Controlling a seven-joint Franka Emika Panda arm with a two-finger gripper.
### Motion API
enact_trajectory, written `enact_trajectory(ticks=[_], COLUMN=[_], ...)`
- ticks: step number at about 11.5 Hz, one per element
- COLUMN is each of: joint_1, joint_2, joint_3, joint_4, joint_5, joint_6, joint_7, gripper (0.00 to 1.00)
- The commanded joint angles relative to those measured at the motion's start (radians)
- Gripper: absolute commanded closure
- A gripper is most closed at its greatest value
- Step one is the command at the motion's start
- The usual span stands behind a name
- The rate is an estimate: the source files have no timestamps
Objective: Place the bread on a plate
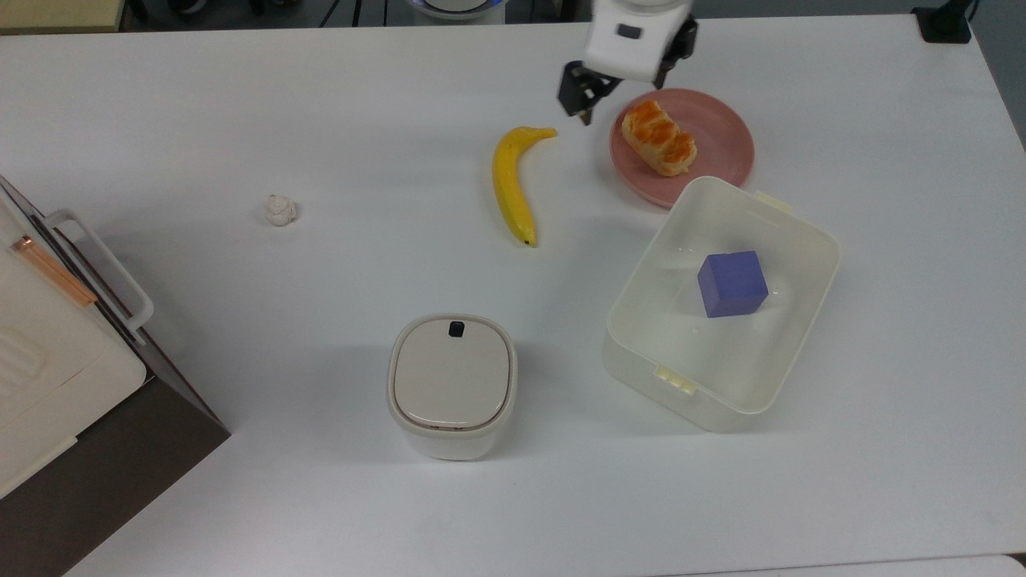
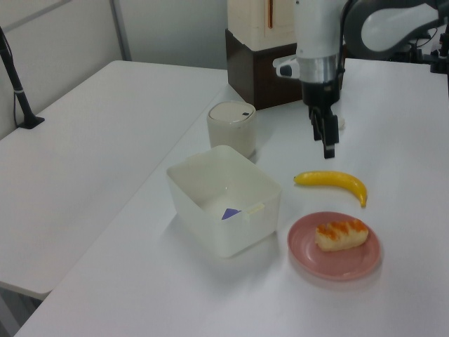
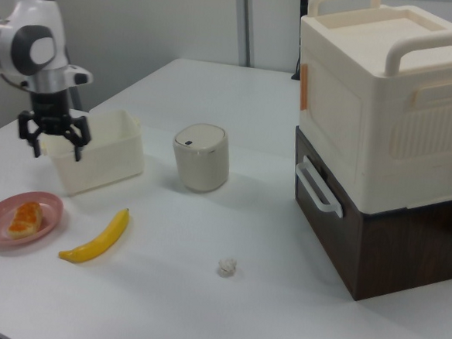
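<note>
**Top view: bread rests on the plate, pincer empty**

Top view shows the bread (image 1: pixel 659 137) lying on the pink plate (image 1: pixel 721 136), toward its 9 o'clock side. The pincer (image 1: pixel 583 98) hangs above the white surface (image 1: pixel 240 104) with fingers spread wide and nothing between them, at the plate's 10 o'clock, near the banana (image 1: pixel 513 181) tip. The cream tub (image 1: pixel 793 336) sits at the plate's 6 o'clock.
</note>
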Motion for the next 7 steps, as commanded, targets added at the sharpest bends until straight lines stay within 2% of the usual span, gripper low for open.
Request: enact_trajectory(ticks=[1,5,7], joint_1=[-0.111,-0.253,-0.28], joint_2=[-0.022,-0.033,-0.044], joint_3=[-0.005,-0.011,-0.013], joint_4=[0.036,0.116,0.122], joint_5=[0.002,-0.001,-0.044], joint_6=[-0.022,-0.103,-0.103], joint_7=[0.016,0.013,0.019], gripper=[0.0,0.0,0.0])
